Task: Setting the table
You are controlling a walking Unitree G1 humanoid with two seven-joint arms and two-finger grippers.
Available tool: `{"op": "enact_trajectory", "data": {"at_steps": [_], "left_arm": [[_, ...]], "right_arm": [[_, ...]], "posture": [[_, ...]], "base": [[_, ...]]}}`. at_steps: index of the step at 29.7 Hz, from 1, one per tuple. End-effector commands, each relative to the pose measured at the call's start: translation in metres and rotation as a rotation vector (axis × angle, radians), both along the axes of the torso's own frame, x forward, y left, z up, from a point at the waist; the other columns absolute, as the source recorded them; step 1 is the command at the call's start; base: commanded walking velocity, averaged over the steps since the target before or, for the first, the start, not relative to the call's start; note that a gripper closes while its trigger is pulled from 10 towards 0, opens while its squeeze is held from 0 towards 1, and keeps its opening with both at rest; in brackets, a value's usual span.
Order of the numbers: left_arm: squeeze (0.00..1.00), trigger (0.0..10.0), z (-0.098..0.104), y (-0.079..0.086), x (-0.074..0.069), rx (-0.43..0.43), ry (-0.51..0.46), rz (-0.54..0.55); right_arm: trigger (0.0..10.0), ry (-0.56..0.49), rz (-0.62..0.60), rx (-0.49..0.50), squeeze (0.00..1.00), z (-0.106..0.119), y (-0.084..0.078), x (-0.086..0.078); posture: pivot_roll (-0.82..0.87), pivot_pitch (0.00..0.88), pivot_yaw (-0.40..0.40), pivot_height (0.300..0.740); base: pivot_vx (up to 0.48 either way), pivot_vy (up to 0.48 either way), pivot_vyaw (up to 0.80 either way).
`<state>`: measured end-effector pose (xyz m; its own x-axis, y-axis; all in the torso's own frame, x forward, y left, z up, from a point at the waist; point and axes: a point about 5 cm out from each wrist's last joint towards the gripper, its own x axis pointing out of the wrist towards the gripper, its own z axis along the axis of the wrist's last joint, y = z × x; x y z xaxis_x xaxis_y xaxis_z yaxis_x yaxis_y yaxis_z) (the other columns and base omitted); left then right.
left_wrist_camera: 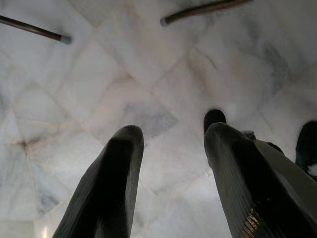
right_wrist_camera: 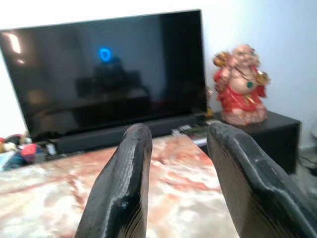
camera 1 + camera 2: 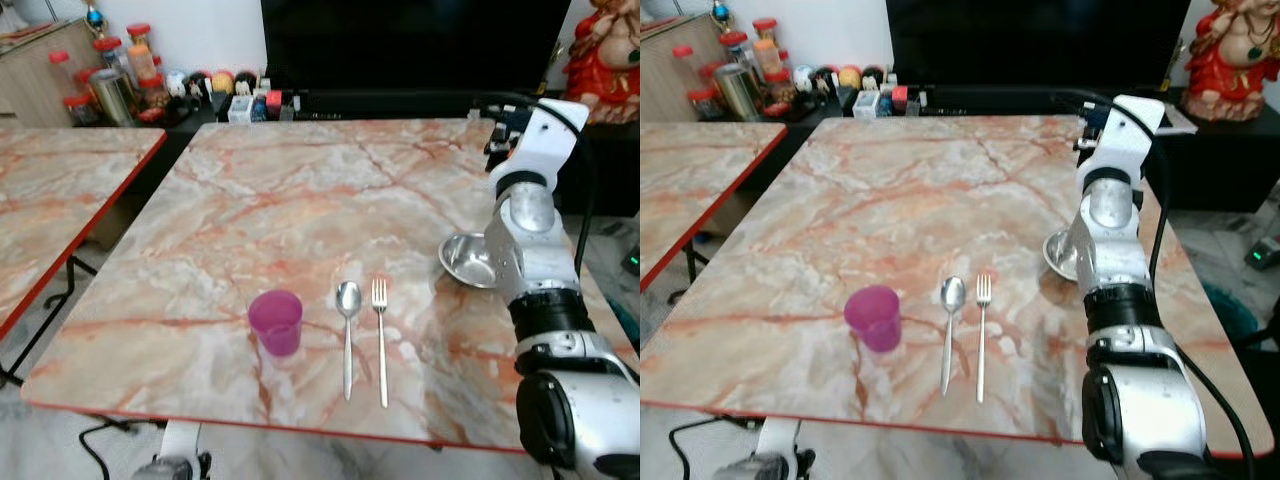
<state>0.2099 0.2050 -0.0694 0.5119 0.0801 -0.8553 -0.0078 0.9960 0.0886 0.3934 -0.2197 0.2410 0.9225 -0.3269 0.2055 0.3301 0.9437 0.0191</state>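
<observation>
Near the table's [image 3: 300, 190] front edge sit a purple cup [image 3: 275, 322], a spoon [image 3: 347, 335] and a fork [image 3: 380, 338] — side by side. By the right edge, a steel bowl [image 3: 466, 260] sits partly behind the raised right arm; right gripper [image 2: 178, 183] spread, empty. Left gripper [image 1: 171, 186] hangs over the floor — fingers apart.

Your right claw [image 2: 176, 183] rides raised on its silver arm, black fingers parted and empty; your left claw [image 1: 171, 183] hangs low, fingers apart.
</observation>
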Motion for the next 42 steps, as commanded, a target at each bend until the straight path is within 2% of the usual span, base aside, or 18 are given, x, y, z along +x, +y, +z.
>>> {"op": "enact_trajectory", "data": {"at_steps": [1, 10, 11, 13, 14, 15, 19, 27, 28, 29, 37, 42], "left_arm": [[0.00, 10.0, -0.003, 0.002, -0.006, -0.004, 0.035, -0.003], [0.00, 10.0, -0.004, 0.001, -0.007, -0.035, 0.042, -0.002], [0.00, 10.0, -0.004, 0.000, -0.007, -0.041, 0.043, -0.003], [0.00, 10.0, -0.004, 0.000, -0.007, -0.044, 0.044, -0.003], [0.00, 10.0, -0.004, 0.000, -0.007, -0.046, 0.045, -0.003], [0.00, 10.0, -0.004, 0.000, -0.008, -0.050, 0.045, -0.002], [0.00, 10.0, -0.004, 0.000, -0.008, -0.061, 0.050, -0.003], [0.00, 10.0, -0.005, 0.001, -0.010, -0.063, 0.053, -0.011], [0.00, 10.0, -0.005, 0.001, -0.010, -0.063, 0.053, -0.012], [0.00, 10.0, -0.005, 0.002, -0.010, -0.063, 0.053, -0.013], [0.00, 10.0, -0.005, 0.002, -0.011, -0.066, 0.055, -0.020], [0.00, 10.0, -0.006, 0.001, -0.011, -0.067, 0.057, -0.018]], "right_arm": [[10.0, 0.008, -0.009, -0.012, 0.00, 0.006, -0.002, 0.002], [10.0, 0.185, -0.098, -0.019, 0.00, -0.020, -0.035, -0.002], [10.0, 0.254, -0.127, -0.005, 0.00, -0.035, -0.048, -0.006], [10.0, 0.290, -0.144, 0.005, 0.00, -0.043, -0.054, -0.008], [10.0, 0.325, -0.156, 0.011, 1.00, -0.051, -0.059, -0.011], [10.0, 0.374, -0.171, 0.016, 1.00, -0.062, -0.066, -0.015], [10.0, 0.442, -0.199, 0.063, 1.00, -0.080, -0.074, -0.023], [10.0, 0.499, -0.148, 0.165, 1.00, -0.099, -0.068, -0.025], [10.0, 0.500, -0.141, 0.171, 0.48, -0.100, -0.067, -0.025], [10.0, 0.498, -0.135, 0.182, 0.00, -0.101, -0.066, -0.025], [10.0, 0.478, -0.094, 0.324, 0.00, -0.107, -0.058, -0.023], [10.0, 0.480, -0.082, 0.338, 0.00, -0.109, -0.056, -0.023]], "posture": [[0.00, 0.000, 0.047, 0.740], [-0.02, 0.000, 0.054, 0.740], [-0.01, 0.000, 0.054, 0.740], [-0.01, 0.000, 0.054, 0.740], [-0.02, 0.000, 0.054, 0.740], [-0.01, 0.000, 0.054, 0.740], [-0.01, 0.000, 0.059, 0.740], [-0.01, 0.000, 0.064, 0.740], [-0.01, 0.000, 0.064, 0.740], [-0.01, 0.000, 0.064, 0.740], [-0.01, 0.000, 0.063, 0.740], [-0.01, 0.000, 0.060, 0.740]], "base": [[0.000, 0.000, 0.00], [0.000, 0.000, 0.00], [0.000, 0.000, 0.00], [0.000, 0.000, 0.00], [0.000, 0.000, 0.00], [0.000, 0.000, 0.00], [0.000, 0.000, 0.00], [0.000, 0.000, 0.00], [0.000, 0.000, 0.00], [0.000, 0.000, 0.00], [0.000, 0.000, 0.00], [0.000, 0.000, 0.00]]}}
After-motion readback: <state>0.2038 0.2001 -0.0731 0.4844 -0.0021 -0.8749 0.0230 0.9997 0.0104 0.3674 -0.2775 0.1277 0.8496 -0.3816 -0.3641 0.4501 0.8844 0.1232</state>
